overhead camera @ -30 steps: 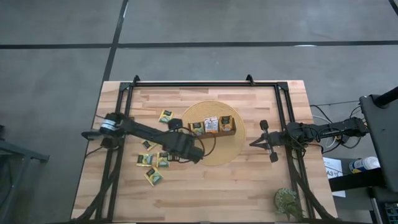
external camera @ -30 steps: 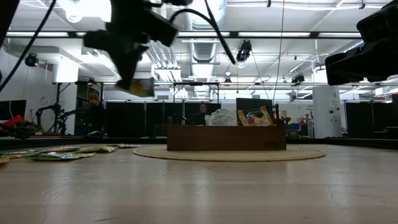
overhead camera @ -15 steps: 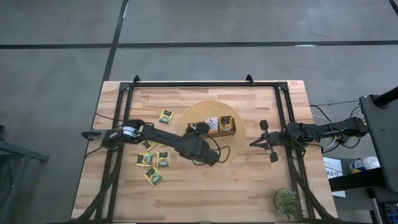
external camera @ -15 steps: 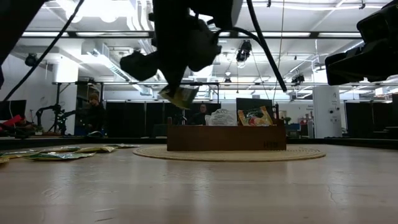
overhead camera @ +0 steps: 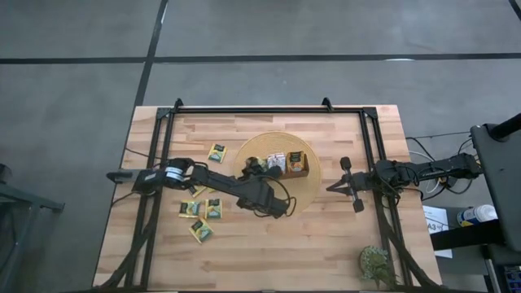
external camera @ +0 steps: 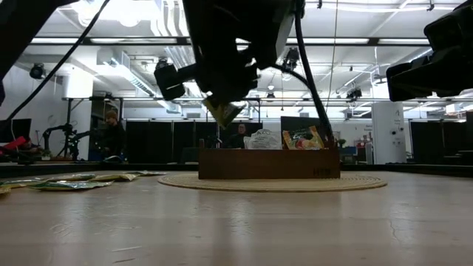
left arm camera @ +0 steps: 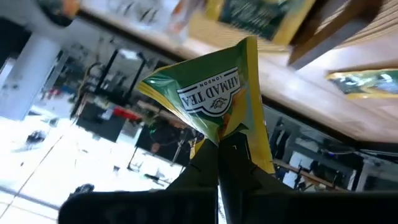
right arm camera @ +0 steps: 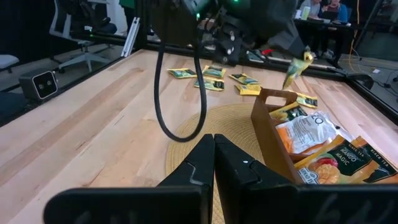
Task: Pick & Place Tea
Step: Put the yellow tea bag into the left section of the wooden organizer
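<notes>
Yellow-green tea packet (left arm camera: pixel 217 102) is pinched in the closed left claw (external camera: pixel 222 114), held in the air above the wooden tray (external camera: pixel 268 163) on the round mat (overhead camera: pixel 244 155). Right claw (overhead camera: pixel 332 186), shut and empty, waits at the desk's (overhead camera: pixel 326 244) right side.

Evenly and softly lit from overhead in the high view, with only faint shadows on the pale wooden plank table top (overhead camera: pixel 326 244). Strongly backlit in the low view: long white ceiling light strips (external camera: pixel 369 41) blown out to glare, dark arms reduced to silhouettes, near table surface soft and out of focus. Heavy motion blur across the left wrist view, only the green and yellow foil tea packet (left arm camera: pixel 217 102) fairly sharp. Clear mid-ground in the right wrist view, near dark fingers soft, background dim.
</notes>
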You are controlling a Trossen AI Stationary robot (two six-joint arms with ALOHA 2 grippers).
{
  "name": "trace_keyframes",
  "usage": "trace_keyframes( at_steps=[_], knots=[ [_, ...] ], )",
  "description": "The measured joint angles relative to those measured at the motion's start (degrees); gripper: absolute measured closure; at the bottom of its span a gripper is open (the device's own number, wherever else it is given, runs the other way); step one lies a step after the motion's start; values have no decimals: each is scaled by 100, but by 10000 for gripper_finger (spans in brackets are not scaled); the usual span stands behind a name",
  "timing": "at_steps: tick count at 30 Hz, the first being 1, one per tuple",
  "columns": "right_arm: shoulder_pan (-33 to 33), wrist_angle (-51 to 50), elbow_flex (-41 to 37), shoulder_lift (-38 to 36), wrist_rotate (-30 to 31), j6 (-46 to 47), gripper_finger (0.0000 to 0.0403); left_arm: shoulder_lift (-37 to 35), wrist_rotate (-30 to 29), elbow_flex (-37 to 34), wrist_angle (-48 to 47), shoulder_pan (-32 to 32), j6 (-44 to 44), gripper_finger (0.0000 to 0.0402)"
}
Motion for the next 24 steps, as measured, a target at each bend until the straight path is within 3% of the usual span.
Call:
trace_keyframes(
  at_steps=[4, 9, 15, 24],
  knots=[
    [0, 0, 0, 2, -1, -1, 394, 4, 626, -17, 23, 16, 69, 401],
    [0, 0, 0, 0, 1, -6, 394, 4, 648, -14, 42, 77, 64, 401],
    [0, 0, 0, 0, 1, -7, 394, 2, 1314, -35, 47, 194, 100, 401],
    [0, -1, 0, 1, 1, 0, 394, -3, 1278, -112, 167, 326, 377, 401]
  ],
)
